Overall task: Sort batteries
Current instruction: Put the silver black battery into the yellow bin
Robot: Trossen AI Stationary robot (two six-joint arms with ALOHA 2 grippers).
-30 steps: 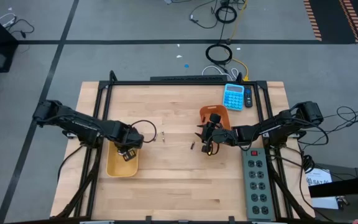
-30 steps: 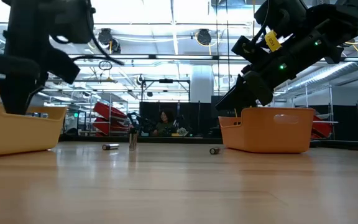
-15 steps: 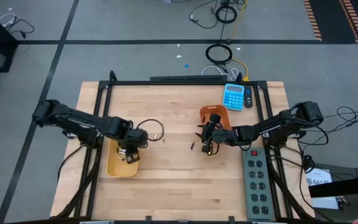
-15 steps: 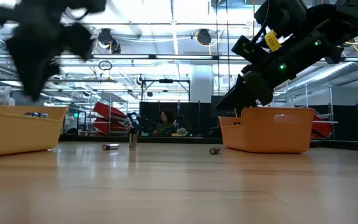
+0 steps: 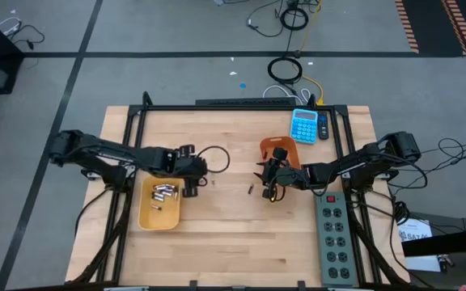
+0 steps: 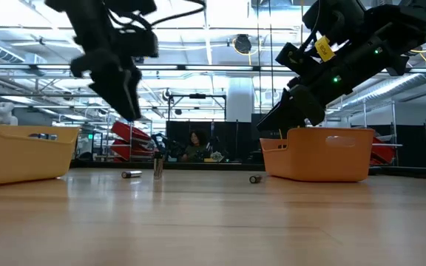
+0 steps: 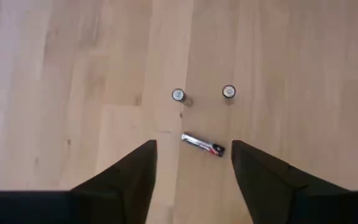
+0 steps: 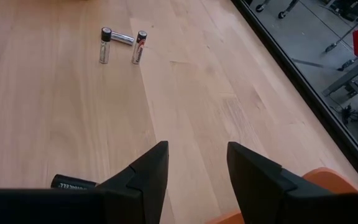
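Your left tool (image 5: 191, 187) is hanging open and empty over three batteries (image 7: 202, 143) on the worktop (image 5: 233, 234) — two upright, one lying. Your right tool (image 5: 272, 191) is waiting open beside the orange bin (image 5: 288, 150) — one dark battery (image 8: 73, 182) is lying just beside it.

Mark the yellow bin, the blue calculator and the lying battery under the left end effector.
yellow bin (image 5: 147, 218), high view, bare floor near its front end
blue calculator (image 5: 303, 126), high view, keypad centre
lying battery (image 7: 202, 144), left wrist view, mid-body
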